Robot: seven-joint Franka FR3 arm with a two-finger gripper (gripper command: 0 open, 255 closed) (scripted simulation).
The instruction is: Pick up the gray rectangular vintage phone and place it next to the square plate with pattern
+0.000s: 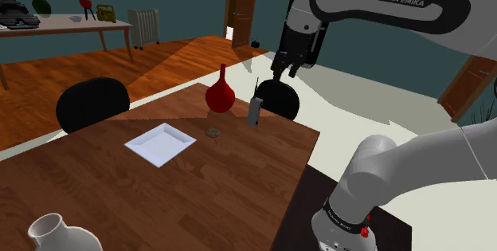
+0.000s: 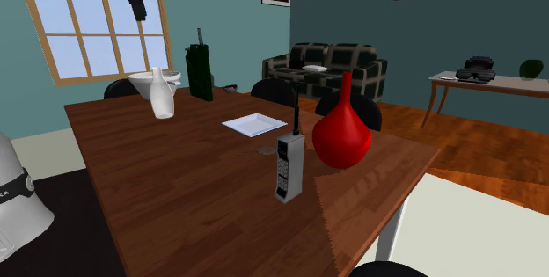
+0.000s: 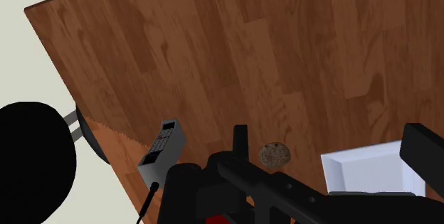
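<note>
In the shoulder view, the black two-finger claw (image 1: 285, 72) hangs in the air above the far edge of the brown wooden worktop (image 1: 223, 194), gripping nothing. Below it the grey rectangular phone (image 1: 256, 111) stands upright with its thin black antenna pointing up, near the worktop's edge. A red bulb-shaped vase (image 1: 220, 94) stands on the shoulder view's left of the phone. A small brown round thing (image 1: 213, 132) lies between the phone and the white square plate (image 1: 160, 143), which rests flat and apart from the phone.

In the second exterior view, the phone stands upright at the front, just beside the red vase, with the plate farther back and a white vase (image 2: 160, 93) beyond it.

In the wrist view, the claw's fingers stand wide apart, clasping nothing. The phone lies off to one side of them, near the worktop's corner.
</note>
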